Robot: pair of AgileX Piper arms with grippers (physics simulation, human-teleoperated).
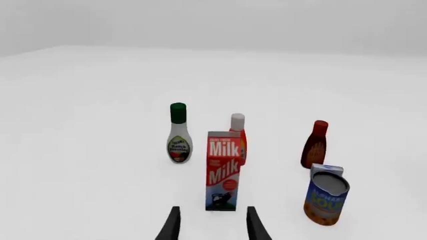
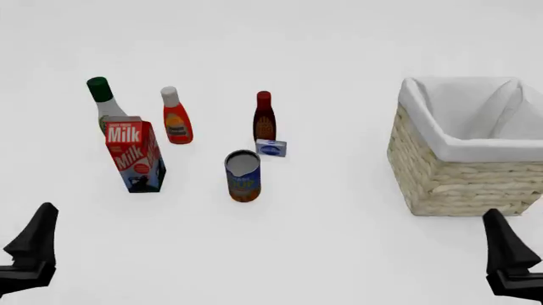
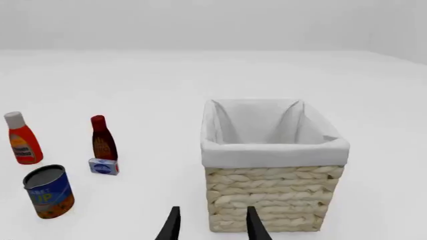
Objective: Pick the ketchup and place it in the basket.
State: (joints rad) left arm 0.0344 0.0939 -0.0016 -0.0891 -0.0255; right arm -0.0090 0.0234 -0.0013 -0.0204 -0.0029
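— Now, where do we stand? The ketchup sits upright on the worktop, behind the milk carton, well apart from the basket.

— We see both the left end effector and right end effector parted, holding nothing. We judge the bottle light, smooth, slightly squeezable; we'd grip mid-body, below the cap.

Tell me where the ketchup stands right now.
In the front view the ketchup stands upright on the left of the table, behind the milk carton, between the green-capped bottle and the dark red-brown bottle, far left of the basket.
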